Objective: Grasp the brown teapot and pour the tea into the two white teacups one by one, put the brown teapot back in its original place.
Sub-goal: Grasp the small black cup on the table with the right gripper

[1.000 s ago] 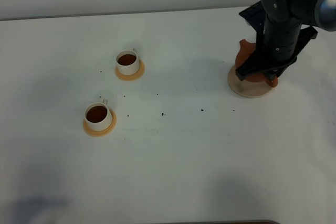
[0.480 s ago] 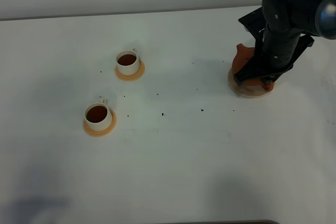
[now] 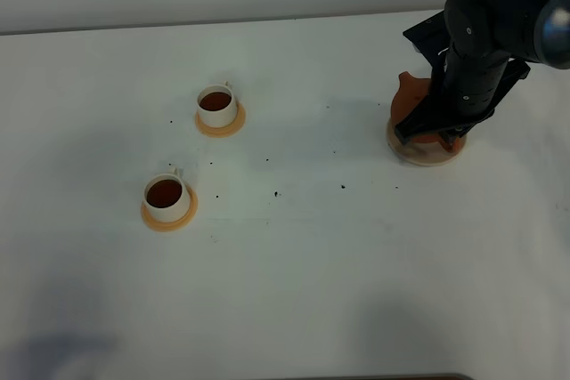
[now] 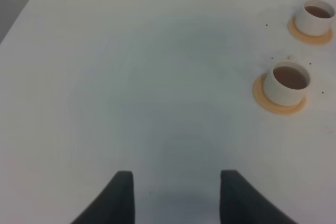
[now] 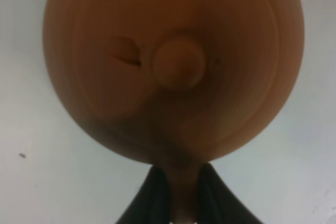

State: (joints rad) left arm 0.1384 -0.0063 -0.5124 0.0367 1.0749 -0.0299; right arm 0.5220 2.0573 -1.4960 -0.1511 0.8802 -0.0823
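Note:
The brown teapot (image 3: 412,98) sits on the pale beige disc (image 3: 426,157) at the right of the table, mostly hidden under my right arm. In the right wrist view the teapot (image 5: 173,61) fills the frame from above, its lid knob in the middle. My right gripper (image 5: 182,199) is shut on the teapot's handle; in the exterior view the right gripper (image 3: 443,124) is right over the pot. Two white teacups (image 3: 216,104) (image 3: 166,195) on orange saucers stand at the left, both holding dark tea. My left gripper (image 4: 176,198) is open and empty.
Small dark specks (image 3: 275,193) lie scattered on the white table between the cups and the disc. The table's back edge (image 3: 223,22) runs along the top of the exterior view.
My right arm has lowered the teapot and shifted slightly to the left, so the pot now covers most of the disc. The cups and left gripper have not moved.

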